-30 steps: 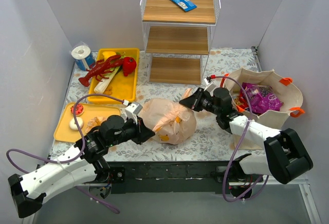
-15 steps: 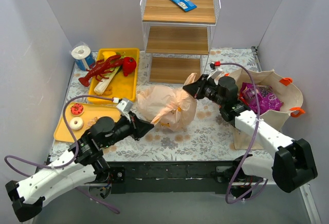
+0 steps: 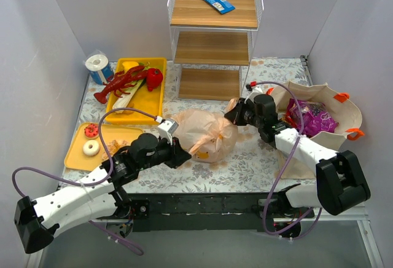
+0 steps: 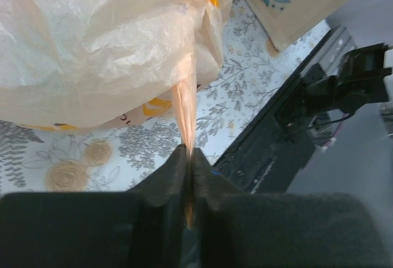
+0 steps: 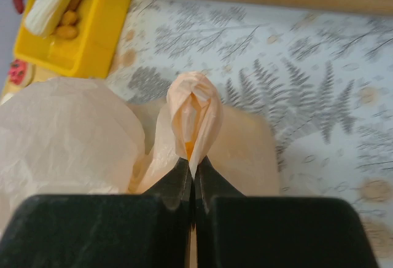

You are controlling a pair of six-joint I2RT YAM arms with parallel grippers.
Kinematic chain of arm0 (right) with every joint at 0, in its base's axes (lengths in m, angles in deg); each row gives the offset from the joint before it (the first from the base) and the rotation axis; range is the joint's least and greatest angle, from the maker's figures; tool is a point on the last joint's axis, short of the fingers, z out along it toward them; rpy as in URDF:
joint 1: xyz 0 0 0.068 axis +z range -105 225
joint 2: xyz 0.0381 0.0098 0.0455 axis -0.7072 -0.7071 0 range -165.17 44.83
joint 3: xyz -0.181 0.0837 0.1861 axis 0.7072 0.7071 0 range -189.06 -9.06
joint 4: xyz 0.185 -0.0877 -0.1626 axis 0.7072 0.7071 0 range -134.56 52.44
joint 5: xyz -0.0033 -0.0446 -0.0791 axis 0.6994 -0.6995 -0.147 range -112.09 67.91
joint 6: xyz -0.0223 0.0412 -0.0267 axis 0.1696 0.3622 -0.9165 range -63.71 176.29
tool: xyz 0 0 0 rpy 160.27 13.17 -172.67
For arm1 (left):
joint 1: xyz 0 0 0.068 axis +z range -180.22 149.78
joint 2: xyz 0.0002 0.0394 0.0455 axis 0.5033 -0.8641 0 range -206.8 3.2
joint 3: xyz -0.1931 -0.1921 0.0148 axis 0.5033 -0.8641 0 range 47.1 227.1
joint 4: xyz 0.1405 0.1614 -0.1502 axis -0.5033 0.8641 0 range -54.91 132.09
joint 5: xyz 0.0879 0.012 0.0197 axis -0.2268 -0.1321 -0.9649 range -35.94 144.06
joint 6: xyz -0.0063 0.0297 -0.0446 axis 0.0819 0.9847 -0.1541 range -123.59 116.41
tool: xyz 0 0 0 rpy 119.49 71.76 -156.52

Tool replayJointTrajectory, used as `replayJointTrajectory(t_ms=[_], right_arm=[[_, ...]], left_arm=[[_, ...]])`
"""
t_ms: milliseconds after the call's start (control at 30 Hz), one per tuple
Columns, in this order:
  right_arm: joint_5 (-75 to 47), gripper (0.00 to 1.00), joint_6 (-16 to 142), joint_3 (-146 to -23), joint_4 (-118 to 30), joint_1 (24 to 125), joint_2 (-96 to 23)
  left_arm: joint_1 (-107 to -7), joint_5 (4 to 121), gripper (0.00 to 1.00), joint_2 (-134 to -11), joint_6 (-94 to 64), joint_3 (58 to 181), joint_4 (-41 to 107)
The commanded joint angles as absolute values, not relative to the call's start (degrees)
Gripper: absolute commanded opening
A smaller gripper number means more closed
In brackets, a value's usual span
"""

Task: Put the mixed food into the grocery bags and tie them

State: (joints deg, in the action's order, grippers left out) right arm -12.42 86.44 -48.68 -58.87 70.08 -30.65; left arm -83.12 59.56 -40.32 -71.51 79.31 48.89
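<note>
The peach plastic carrier bag [image 3: 202, 134] lies bulging at the table's middle; its contents are hidden. My left gripper [image 3: 182, 155] is shut on one twisted handle strip of it [image 4: 186, 105] at its near-left side. My right gripper [image 3: 232, 113] is shut on the other handle loop [image 5: 194, 113] at the bag's far-right side. The beige tote [image 3: 319, 120] with orange handles stands at the right, with a purple snack packet [image 3: 310, 119] inside.
A wire shelf rack [image 3: 214, 37] with a blue packet [image 3: 216, 0] stands at the back. A yellow tray [image 3: 136, 90] holds a red lobster toy. A second yellow tray [image 3: 98, 142] holds donuts. A white paper roll [image 3: 98, 66] sits far left.
My left gripper has stayed about where it was. My right gripper has dropped back and lowered, with the handle still in it. The bag has shifted slightly.
</note>
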Motion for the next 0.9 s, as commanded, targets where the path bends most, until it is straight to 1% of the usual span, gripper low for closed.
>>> replayJointTrajectory(t_ms=[0,33,67,100,133,167,200,267,400,500,533,600,633,667,700,733,767,800,833,867], right_arm=[[-21.66,0.03,78.01,-55.46,-56.46,64.78,-29.00],[-19.30,0.12,76.52,-56.42,-54.95,64.78,-28.82],[-16.58,0.23,75.98,-58.17,-53.45,64.78,-28.64],[-15.25,0.44,75.46,-58.63,-51.26,64.78,-28.03],[-14.45,0.53,74.84,-59.07,-49.94,64.78,-27.51],[-13.14,0.62,74.75,-59.33,-49.23,64.78,-26.98],[-12.78,0.77,74.75,-59.33,-48.78,64.78,-25.67],[-12.60,0.85,75.18,-60.20,-46.41,64.78,-23.91],[-12.07,0.87,76.67,-63.10,-41.58,64.78,-22.49],[-14.26,0.88,81.49,-65.04,-39.38,64.87,-21.70],[-14.61,0.91,82.56,-65.31,-39.11,65.04,-21.44],[-14.80,0.94,83.97,-65.49,-39.46,66.09,-20.47],[-14.71,0.95,83.63,-66.01,-39.55,66.88,-20.12],[-15.92,0.95,83.19,-66.45,-39.55,69.41,-19.68],[-17.59,0.97,82.66,-66.98,-39.03,71.00,-19.59],[-19.78,0.98,80.83,-68.63,-38.24,72.93,-19.59],[-25.11,0.98,79.77,-69.61,-37.10,77.13,-19.76],[-27.95,0.99,78.71,-70.57,-34.48,79.43,-20.29],[-30.41,0.99,76.61,-71.80,-32.71,81.37,-20.82],[-34.35,0.99,75.98,-73.64,-31.39,85.05,-22.39]], left_arm=[[-84.45,55.96,0.37,-38.02,-71.35,81.38,56.27],[-84.36,52.60,0.59,-36.62,-71.44,81.56,56.36],[-84.27,50.57,0.77,-35.91,-71.18,81.99,56.27],[-84.27,47.24,0.90,-35.21,-70.65,82.26,56.27],[-84.27,45.90,0.98,-34.51,-70.13,82.61,55.93],[-84.27,44.49,0.98,-33.63,-69.51,83.66,55.83],[-84.27,40.91,0.98,-33.62,-68.46,84.19,56.01],[-84.19,37.29,0.98,-34.75,-67.49,86.64,56.89],[-83.49,31.83,0.98,-38.44,-63.28,90.94,56.10],[-80.24,32.34,0.98,-41.08,-61.07,93.24,52.24],[-76.92,33.66,0.98,-41.88,-60.28,93.68,50.06],[-71.99,41.29,0.98,-44.94,-60.45,94.39,48.28],[-66.57,44.27,0.98,-46.44,-61.23,95.43,47.06],[-63.82,49.87,0.98,-47.67,-61.68,96.14,46.70],[-61.18,51.93,0.98,-48.73,-62.20,97.02,46.35],[-56.11,53.95,0.98,-50.57,-62.64,98.33,45.65],[-53.62,56.50,0.98,-51.11,-63.78,98.95,45.03],[-50.99,60.87,0.98,-51.55,-64.31,99.31,44.33],[-45.83,63.09,0.98,-52.25,-64.93,99.75,42.93],[-43.34,65.20,0.98,-52.95,-66.07,100.45,42.39]])
